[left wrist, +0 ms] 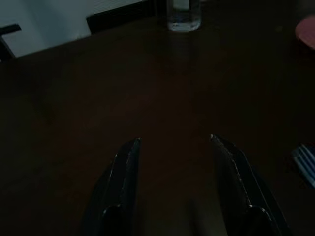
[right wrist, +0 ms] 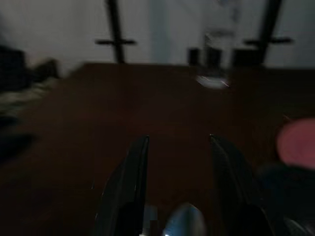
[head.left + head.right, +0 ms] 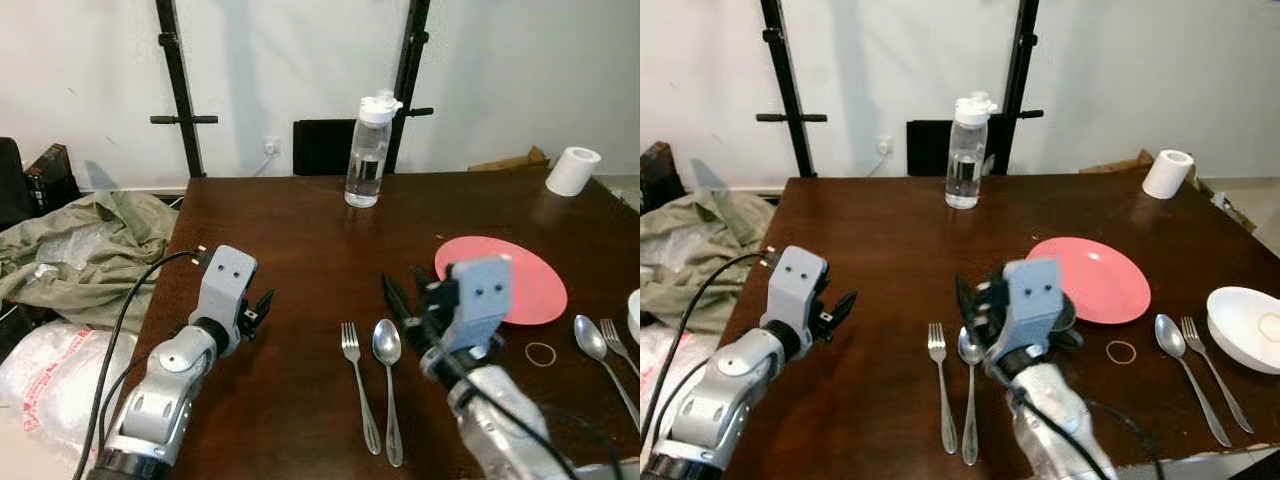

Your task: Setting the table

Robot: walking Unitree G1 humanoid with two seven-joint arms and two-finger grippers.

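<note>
1. Our right gripper (image 3: pixel 975 305) hovers low over the tabletop (image 3: pixel 890 230) near its front edge, fingers spread wide, nothing held. The spoon (image 3: pixel 970 385) bowl sits just beneath it, per the right wrist view.
2. Our left gripper (image 3: pixel 262 305) hangs above bare wood toward the left edge, also wide and empty.
3. Outward from the right gripper: fork (image 3: pixel 941 385) just beside that spoon; pink plate (image 3: pixel 1095 278) close behind it.
4. Second spoon (image 3: pixel 1185 375) and second fork (image 3: pixel 1212 370) lie toward the front right corner, rubber band (image 3: pixel 1121 351) between them and the plate. White bowl (image 3: pixel 1250 328) sits at the right edge.
5. Water bottle (image 3: pixel 966 150) stands near the back edge, paper roll (image 3: pixel 1167 173) at the back right corner.
6. Risks, our read: flat cutlery on slick wood may skid away as the fingers close; the right arm could clip the plate rim.
7. Count: 2 forks, 2 spoons, 1 plate, 1 bowl, 1 bottle, 1 roll, 1 band.
</note>
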